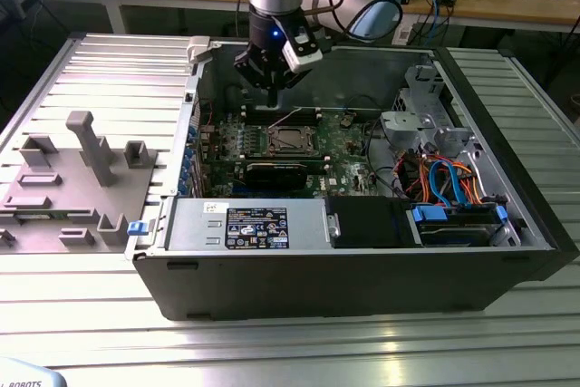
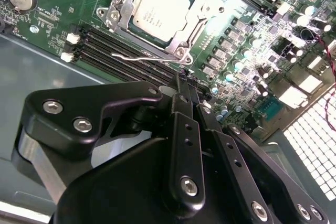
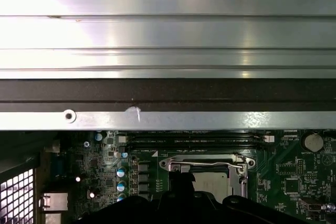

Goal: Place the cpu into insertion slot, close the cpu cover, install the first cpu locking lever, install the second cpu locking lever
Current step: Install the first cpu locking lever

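The cpu (image 2: 160, 10), a silver-topped square, lies in the insertion slot (image 2: 177, 51) on the green motherboard. The cpu cover (image 2: 116, 17) lies flat around it as a silver frame. One wire locking lever (image 2: 137, 56) slants up from the socket corner nearest my fingers, its bent end sticking out to the side. In the exterior view my gripper (image 1: 272, 95) hangs above the board, just behind the insertion slot (image 1: 288, 140). Its black fingers (image 2: 182, 95) are shut together with nothing between them. The first wrist view shows the cpu (image 3: 211, 179) under a lever (image 3: 215, 163).
The open computer case (image 1: 507, 256) stands on a ribbed metal table. Inside it are a power supply (image 1: 254, 227), a black card (image 1: 276, 172), a drive cage and cables (image 1: 444, 178). A grey fixture block (image 1: 82, 178) sits at the exterior view's left.
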